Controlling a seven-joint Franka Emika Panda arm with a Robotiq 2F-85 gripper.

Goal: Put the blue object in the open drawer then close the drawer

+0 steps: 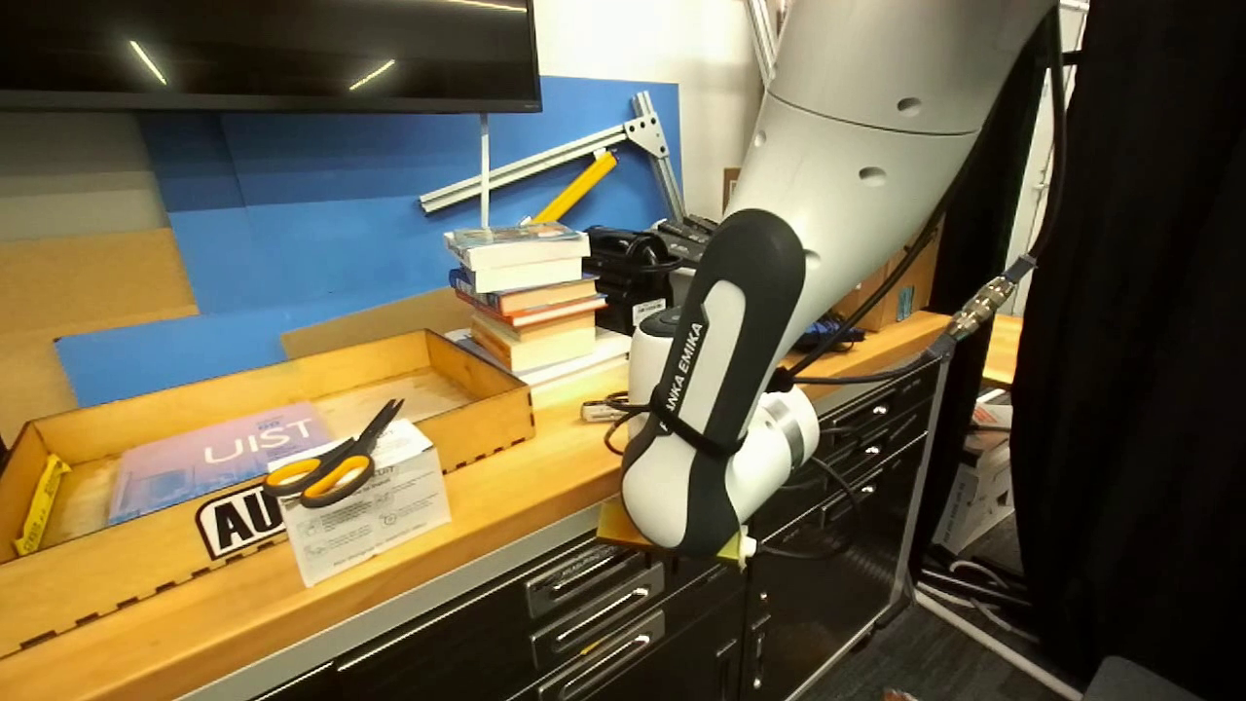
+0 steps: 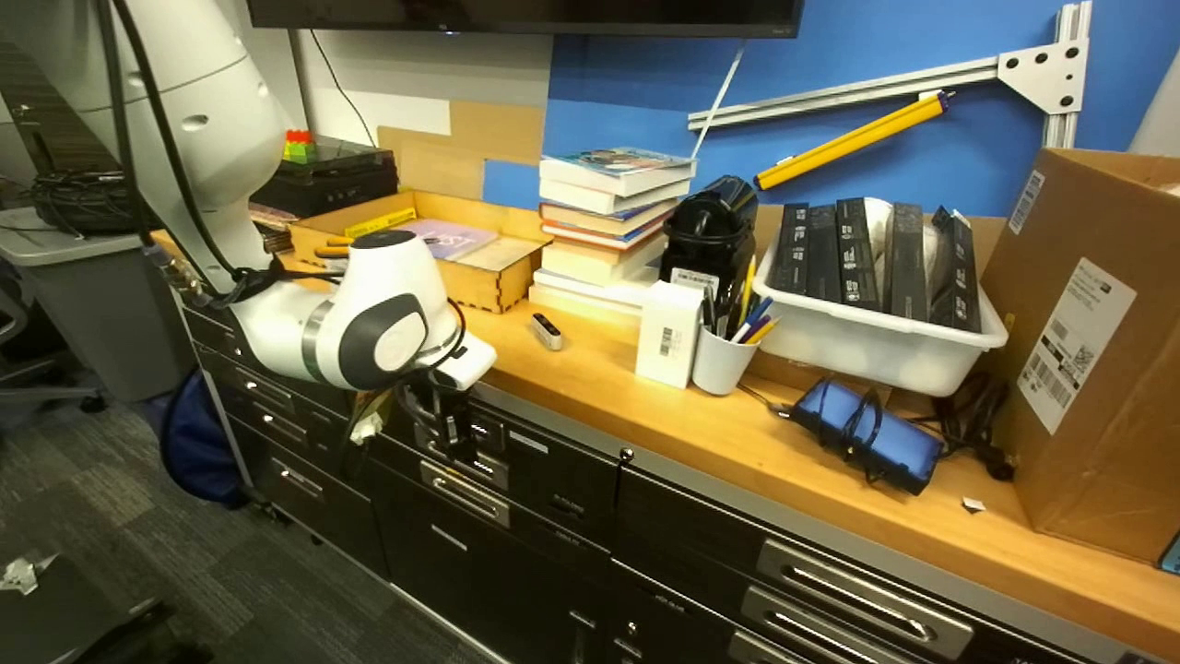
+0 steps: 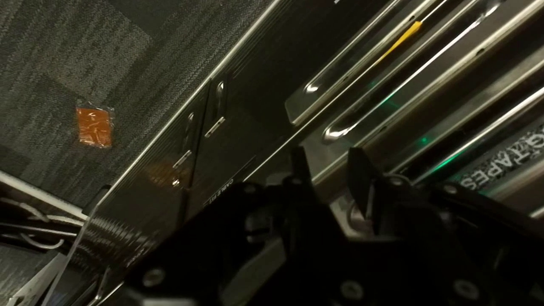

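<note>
As a Franka Emika Panda arm [image 1: 861, 146] leans over the front edge of a wooden workbench [image 2: 576, 383], its Robotiq gripper [image 3: 327, 159] hangs near a bank of black tool-cabinet drawers [image 2: 562, 475], the two fingers [image 3: 360, 174] standing apart. Grey carpet tiles [image 3: 106, 38] cover the floor, where an orange packet [image 3: 94, 126] lies. Behind the bench, a flat-panel screen [image 1: 263, 58] hangs above a blue wall panel [image 1: 321, 263]; a black curtain [image 1: 1149, 341] hangs at one side. Ranged along the bench are a shallow wooden tray [image 1: 487, 428] holding a "UIST" volume [image 1: 204, 467], a pair of orange-handled scissors [image 1: 362, 446] resting on a white box [image 1: 375, 526], a tall stack of books [image 1: 531, 341], and a white plastic bin [image 2: 848, 346] of black boxes [image 2: 857, 258] beside a cardboard carton [image 2: 1125, 443]. The wide drawers run lengthwise, parallel to the bench's front edge, their fronts and long silver bar handles [image 2: 468, 498] facing out over the carpet; in the wrist view the handles slant from lower left to upper right, a yellow strip [image 3: 401, 41] showing along one. Which drawer is the open one cannot be told. The small blue object can be made out in one exterior view, lying on the bench in front of the white plastic bin.
</note>
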